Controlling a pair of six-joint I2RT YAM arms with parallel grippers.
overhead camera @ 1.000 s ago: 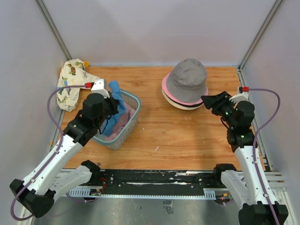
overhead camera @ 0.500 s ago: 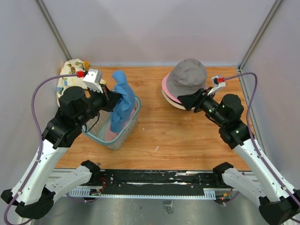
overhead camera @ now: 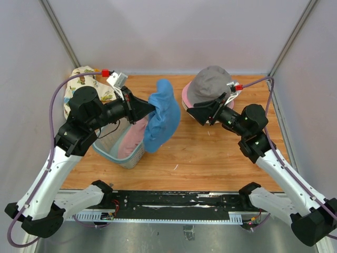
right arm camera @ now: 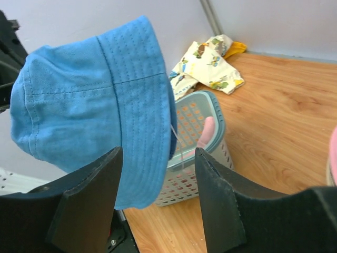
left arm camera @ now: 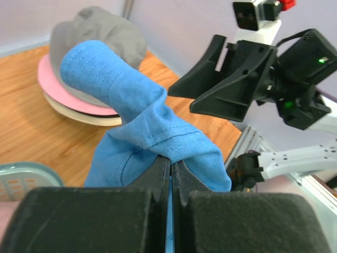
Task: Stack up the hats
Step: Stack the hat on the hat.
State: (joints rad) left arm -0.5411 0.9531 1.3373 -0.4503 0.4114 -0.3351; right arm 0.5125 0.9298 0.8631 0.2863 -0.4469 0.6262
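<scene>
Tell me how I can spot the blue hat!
Look at the wooden table, then at the mesh basket on its left side. Just right of the basket, the left gripper pinches the blue hat up in the air. It is the only blue hat and the only one dangling; the grey hat rests on the pink hat farther right.

Bright, even, diffuse light from overhead; pale walls (overhead camera: 174,31) evenly lit. Shadows on the table (overhead camera: 210,153) soft and faint, no hard glare. Top view sharp; corner posts (overhead camera: 59,32) splay outward toward the edges. Left wrist view: left gripper (left arm camera: 169,167) body blurred up close, blue hat (left arm camera: 152,132) stitching crisp. Right wrist view: right gripper (right arm camera: 158,155) fingers dark, soft-edged; background in focus.
</scene>
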